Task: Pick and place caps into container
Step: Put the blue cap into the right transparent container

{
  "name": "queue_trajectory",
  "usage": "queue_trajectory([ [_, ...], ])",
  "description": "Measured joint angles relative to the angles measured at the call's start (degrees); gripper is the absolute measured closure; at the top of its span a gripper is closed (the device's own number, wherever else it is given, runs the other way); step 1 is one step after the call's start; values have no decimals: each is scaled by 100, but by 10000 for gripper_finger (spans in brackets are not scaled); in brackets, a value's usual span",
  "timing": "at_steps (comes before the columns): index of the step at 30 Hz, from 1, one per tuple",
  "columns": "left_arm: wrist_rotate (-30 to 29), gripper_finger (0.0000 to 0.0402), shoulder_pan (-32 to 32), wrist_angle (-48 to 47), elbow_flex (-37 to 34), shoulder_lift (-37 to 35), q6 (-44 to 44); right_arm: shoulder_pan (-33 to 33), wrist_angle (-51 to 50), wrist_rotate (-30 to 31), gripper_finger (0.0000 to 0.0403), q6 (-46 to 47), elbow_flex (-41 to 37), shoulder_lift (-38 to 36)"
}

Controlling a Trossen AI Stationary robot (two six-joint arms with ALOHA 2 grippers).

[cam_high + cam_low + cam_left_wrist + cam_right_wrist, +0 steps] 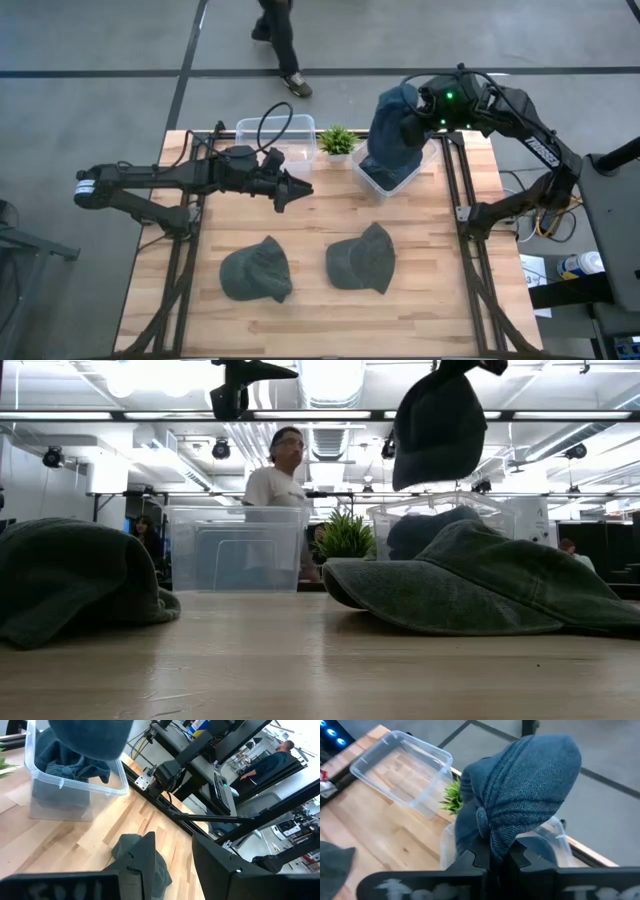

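My right gripper (425, 108) is shut on a slate-blue cap (392, 130) that hangs above the right clear container (388, 178). Another blue cap (75, 762) lies inside that container. Two olive-green caps (257, 270) (362, 258) lie flat on the table nearer the front edge. My left gripper (295, 190) is open and holds nothing; it hovers over the table's middle, and in its wrist view one green cap (131, 851) shows below the fingers. In the low view the blue cap (438, 430) hangs high over the container (440, 520). My right gripper (497, 857) pinches a bunched, gathered fold of the blue cap (492, 832) between its two fingers (479, 854). How many layers it has, I cannot tell. The cap is lifted clear and hangs slack below the fingers, over the right container.
An empty clear container (275, 135) stands at the far edge, left of a small green potted plant (338, 140). Black frame rails (465, 200) run along both table sides. A person (280, 40) walks beyond the far edge. Bare wood lies between the green caps and the containers.
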Motion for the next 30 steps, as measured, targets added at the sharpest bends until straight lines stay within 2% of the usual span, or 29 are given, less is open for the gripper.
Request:
queue_trajectory([
  [4,6,280,0,2,0,0,1,-112,493,-315,394,154,-552,-209],
  [16,10,280,0,0,-3,2,1,-125,1436,-335,394,788,-2017,-905],
  [30,-3,280,2,0,-3,2,1,-125,2503,-495,394,1936,-3774,-1613],
])
